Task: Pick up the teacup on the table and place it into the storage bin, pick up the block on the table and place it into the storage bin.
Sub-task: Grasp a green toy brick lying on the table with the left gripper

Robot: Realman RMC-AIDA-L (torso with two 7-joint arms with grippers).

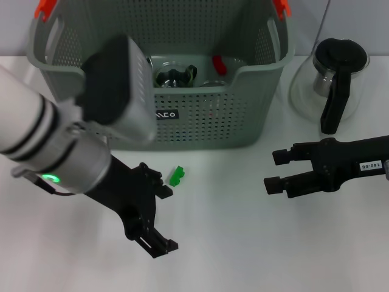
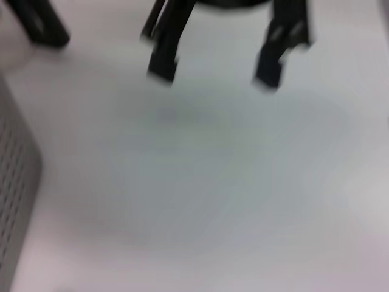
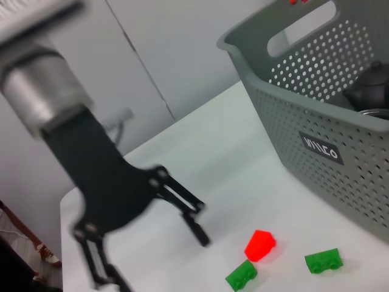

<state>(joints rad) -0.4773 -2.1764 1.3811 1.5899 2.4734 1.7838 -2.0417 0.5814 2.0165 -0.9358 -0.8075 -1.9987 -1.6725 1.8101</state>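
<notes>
1. The storage bin (image 1: 200, 125) stands at the far edge of the worktop, about in the middle.
2. A glass teacup (image 1: 175, 76) lies inside the bin, with a small red thing (image 1: 218, 64) beside it.
3. A green block (image 1: 177, 176) lies on the table (image 1: 243, 243) near the middle, just in front of the bin's front wall.
4. The right wrist view shows more small blocks on the table near the bin: a red block (image 3: 260, 244) with a second green block (image 3: 241, 275) just beside it. Another green one sits close by.
5. The left gripper (image 1: 169, 219) hangs over the table towards the near edge, close to the green block but not touching it. Its fingers are spread wide and hold nothing.
6. The right gripper (image 1: 277, 171) is near the right edge of the worktop, well apart from the block. Its fingers are apart too, with nothing between them.
7. A glass teapot (image 1: 337, 76) with a black handle stands in the far right corner, just beside the bin.
</notes>
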